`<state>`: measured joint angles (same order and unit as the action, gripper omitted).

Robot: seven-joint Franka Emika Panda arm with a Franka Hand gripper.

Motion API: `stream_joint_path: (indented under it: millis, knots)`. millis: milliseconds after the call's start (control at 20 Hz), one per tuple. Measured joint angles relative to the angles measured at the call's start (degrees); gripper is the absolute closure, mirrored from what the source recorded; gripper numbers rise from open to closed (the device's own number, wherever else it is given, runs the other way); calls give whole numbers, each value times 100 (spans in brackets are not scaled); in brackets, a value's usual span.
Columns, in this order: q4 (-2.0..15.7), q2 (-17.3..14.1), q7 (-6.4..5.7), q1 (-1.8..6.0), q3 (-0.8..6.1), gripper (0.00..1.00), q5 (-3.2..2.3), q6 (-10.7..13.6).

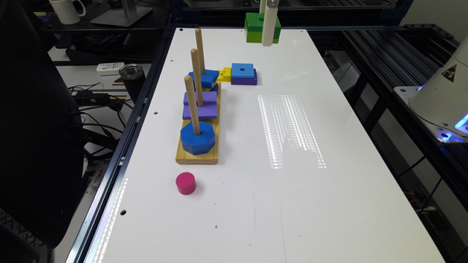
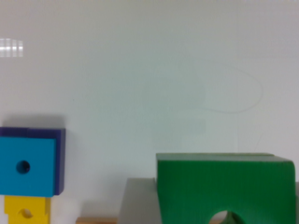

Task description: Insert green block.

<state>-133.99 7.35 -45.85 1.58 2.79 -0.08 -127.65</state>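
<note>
The green block (image 1: 254, 27), dark green over lime green with a round centre hole, hangs in the air above the far end of the white table (image 1: 292, 204). My gripper (image 1: 264, 38) is shut on it, one white finger crossing its front face. In the wrist view the green block (image 2: 224, 186) looms close, its hole at the picture's edge. The wooden peg board (image 1: 197, 156) with three upright pegs lies toward the exterior view's left, apart from the block. The far peg (image 1: 199, 49) carries a blue piece (image 1: 204, 78).
A blue octagon (image 1: 197, 138) sits on the near peg and a purple square (image 1: 200, 106) on the middle one. A blue-on-purple square block (image 1: 244, 73) (image 2: 28, 163) and a yellow block (image 1: 224, 74) (image 2: 27, 211) lie beside the board's far end. A pink cylinder (image 1: 185, 183) stands nearer.
</note>
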Motion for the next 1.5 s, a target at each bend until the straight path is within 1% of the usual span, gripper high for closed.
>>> stream_joint_path:
  millis: [150,350,1500]
  knots:
    - [36,36,0,0,0,100,1,74]
    - [52,70,0,0,0,100,3,111]
    - [41,70,-1,0,0,100,5,103]
